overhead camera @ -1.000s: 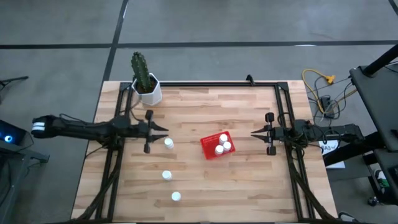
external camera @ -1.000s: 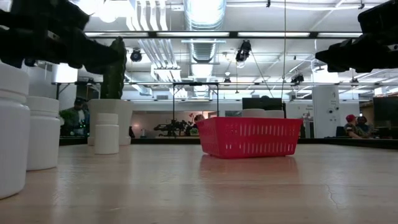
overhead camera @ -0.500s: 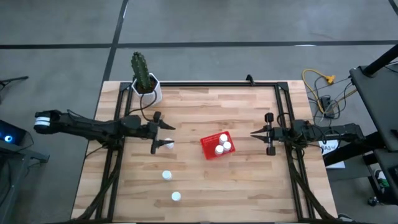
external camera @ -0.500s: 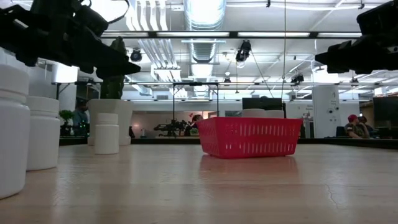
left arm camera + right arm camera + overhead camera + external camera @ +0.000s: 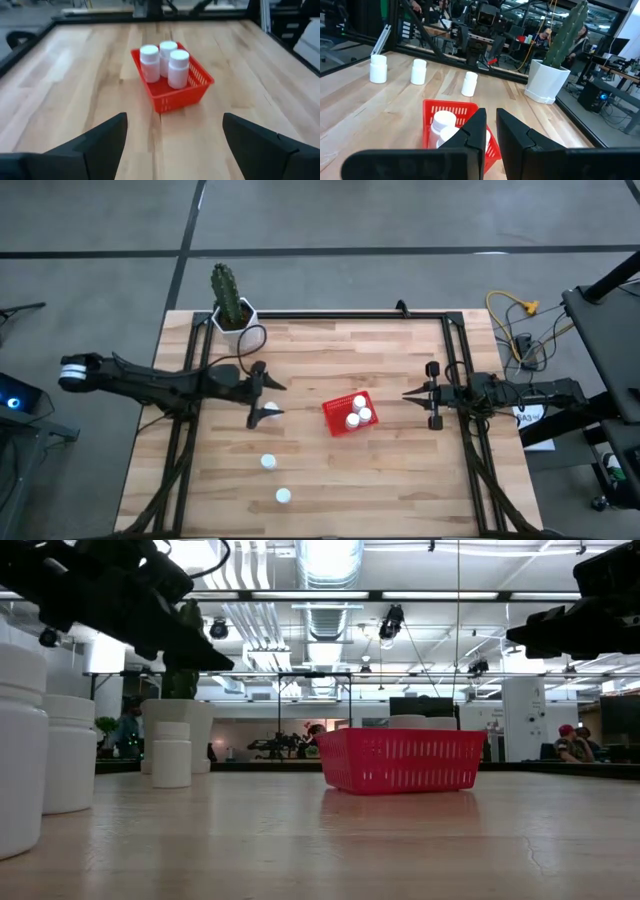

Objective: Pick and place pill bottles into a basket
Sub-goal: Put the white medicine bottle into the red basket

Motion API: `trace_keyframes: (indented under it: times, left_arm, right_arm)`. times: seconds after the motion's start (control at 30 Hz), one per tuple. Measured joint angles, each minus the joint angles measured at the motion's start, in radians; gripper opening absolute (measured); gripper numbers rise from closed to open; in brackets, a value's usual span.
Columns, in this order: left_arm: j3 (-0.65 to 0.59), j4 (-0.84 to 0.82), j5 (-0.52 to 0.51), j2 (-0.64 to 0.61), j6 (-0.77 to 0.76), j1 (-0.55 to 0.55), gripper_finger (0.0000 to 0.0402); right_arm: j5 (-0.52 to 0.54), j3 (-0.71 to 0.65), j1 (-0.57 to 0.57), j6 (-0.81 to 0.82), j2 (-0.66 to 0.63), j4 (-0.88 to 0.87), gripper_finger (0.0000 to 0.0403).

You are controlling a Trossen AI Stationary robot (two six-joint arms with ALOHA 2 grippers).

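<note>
Three white pill bottles stand upright inside the red basket near the table's middle. Three more pill bottles stand on the wood left of it: one partly hidden under my left gripper, one nearer, one nearest. My left gripper hangs open above the first bottle and clear of its cap; its fingers frame the basket in the left wrist view. My right gripper waits shut to the right of the basket.
A cactus in a white pot stands at the far left corner, just beyond my left arm. Black frame rails run along the table's left, right and far sides. Bare wood lies near the front edge and between basket and right gripper.
My left gripper has moved toward the table's right edge and a little toward the near edge, coming over the farthest loose pill bottle. It has tipped downward and opened wide. The bottles and basket have stayed put.
</note>
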Motion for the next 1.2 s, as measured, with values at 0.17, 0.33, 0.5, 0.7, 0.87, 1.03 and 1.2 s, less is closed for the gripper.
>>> trace_keyframes:
  times: [0.17,0.33,0.5,0.7,0.87,1.03,1.2]
  left_arm:
    - [0.03,-0.038,-0.001,0.021,-0.001,-0.028,0.0311]
    - [0.03,-0.066,-0.003,0.059,0.002,-0.034,0.0311]
    - [0.033,-0.074,-0.032,0.108,0.017,-0.034,0.0311]
    - [0.041,-0.077,-0.037,0.164,0.033,-0.033,0.0311]
    - [0.075,-0.153,-0.037,0.206,0.035,-0.033,0.0311]
    - [0.094,-0.18,-0.037,0.248,0.031,-0.033,0.0311]
    - [0.104,-0.224,-0.037,0.266,0.029,-0.033,0.0311]
  right_arm:
    - [0.0,0.0,0.0,0.0,0.0,0.0,0.0034]
    - [0.0,0.0,0.0,0.004,0.006,0.0,0.0034]
    - [0.0,0.0,-0.001,0.005,0.006,0.001,0.0034]
    - [0.0,0.0,-0.001,0.006,0.014,0.0,0.0034]
    - [0.0,0.0,-0.001,0.007,0.025,0.0,0.0034]
    - [0.002,0.0,-0.001,0.007,0.025,0.0,0.0034]
    - [0.004,0.0,-0.001,0.007,0.025,0.0,0.0034]
